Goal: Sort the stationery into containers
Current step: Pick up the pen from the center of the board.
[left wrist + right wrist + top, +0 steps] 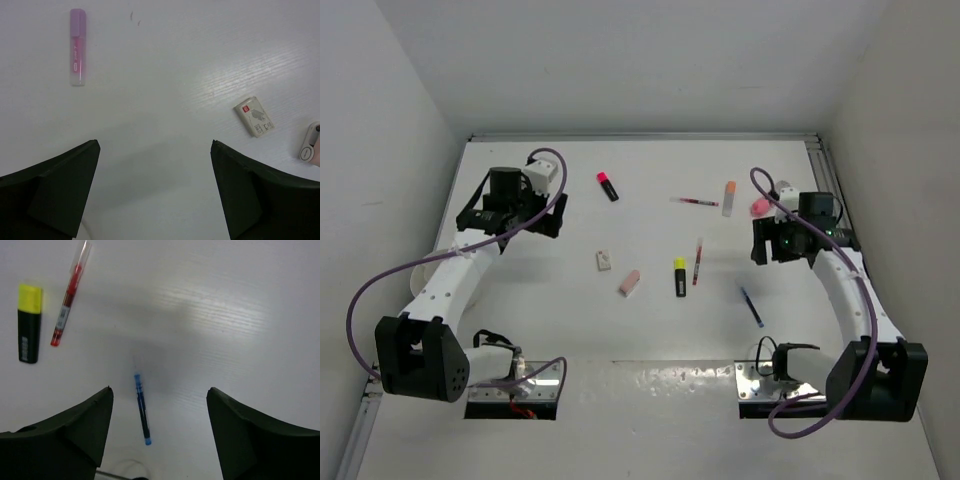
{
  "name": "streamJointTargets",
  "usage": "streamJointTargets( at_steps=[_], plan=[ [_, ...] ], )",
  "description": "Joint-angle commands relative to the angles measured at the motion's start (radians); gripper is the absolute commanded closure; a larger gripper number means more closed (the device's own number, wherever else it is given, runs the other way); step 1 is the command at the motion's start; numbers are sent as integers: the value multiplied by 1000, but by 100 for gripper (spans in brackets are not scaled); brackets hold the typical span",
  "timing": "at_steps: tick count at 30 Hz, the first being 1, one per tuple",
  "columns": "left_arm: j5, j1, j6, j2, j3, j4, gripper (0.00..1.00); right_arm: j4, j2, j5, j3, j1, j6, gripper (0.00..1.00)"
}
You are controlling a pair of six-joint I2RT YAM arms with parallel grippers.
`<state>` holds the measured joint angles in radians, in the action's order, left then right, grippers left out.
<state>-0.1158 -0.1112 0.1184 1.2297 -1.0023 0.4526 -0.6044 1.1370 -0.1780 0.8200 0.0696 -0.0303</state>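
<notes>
Stationery lies scattered mid-table: a pink-capped highlighter (608,186), a yellow-capped highlighter (679,277), two red pens (695,201) (698,261), a blue pen (751,306), an orange-capped white marker (729,198), a whitish eraser (604,261) and a small pink and white device. My left gripper (552,218) is open and empty above bare table; its wrist view shows the highlighter (77,47) and whitish eraser (254,116) ahead. My right gripper (760,245) is open and empty, with the blue pen (142,407) between its fingers below. The pink cup (760,207) is half hidden behind the right arm.
The white tub (420,280) sits at the left edge, mostly under the left arm. White walls close in the table on the left, back and right. The right wrist view also shows the yellow highlighter (29,322) and a red pen (67,295).
</notes>
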Motion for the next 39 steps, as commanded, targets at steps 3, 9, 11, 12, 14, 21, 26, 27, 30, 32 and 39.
streamJointTargets(
  at_steps=[3, 9, 11, 12, 14, 21, 26, 27, 30, 32, 39],
  plan=[
    [-42, -8, 33, 1, -38, 4, 0, -191, 79, -98, 21, -60, -183, 38],
    [-36, -8, 4, 28, -58, 21, 0, -112, 113, 32, -108, -185, -145, 54],
    [-32, -7, 3, 28, -56, 21, 0, -95, 145, 58, -130, -209, -126, 57],
    [-28, -8, 3, 30, -55, 23, 0, -78, 156, 81, -133, -217, -111, 58],
    [-16, -7, 3, 31, -55, 24, 0, -54, 193, 109, -147, -238, -92, 59],
    [5, -7, 1, 34, -56, 32, 0, -5, 277, 192, -176, -271, -62, 66],
    [18, -5, 0, 45, -50, 31, 0, 41, 314, 255, -193, -301, -43, 72],
    [19, -4, 0, 47, -52, 31, 0, 51, 328, 262, -196, -307, -37, 73],
    [27, 1, 4, 50, -52, 32, 0, 69, 355, 281, -199, -315, -28, 77],
    [19, 4, 15, 42, -53, 34, 0, 77, 368, 281, -200, -314, -28, 89],
    [-176, 36, 78, -65, -38, 0, 0, -110, 232, 16, -11, -295, -112, 100]
  ],
)
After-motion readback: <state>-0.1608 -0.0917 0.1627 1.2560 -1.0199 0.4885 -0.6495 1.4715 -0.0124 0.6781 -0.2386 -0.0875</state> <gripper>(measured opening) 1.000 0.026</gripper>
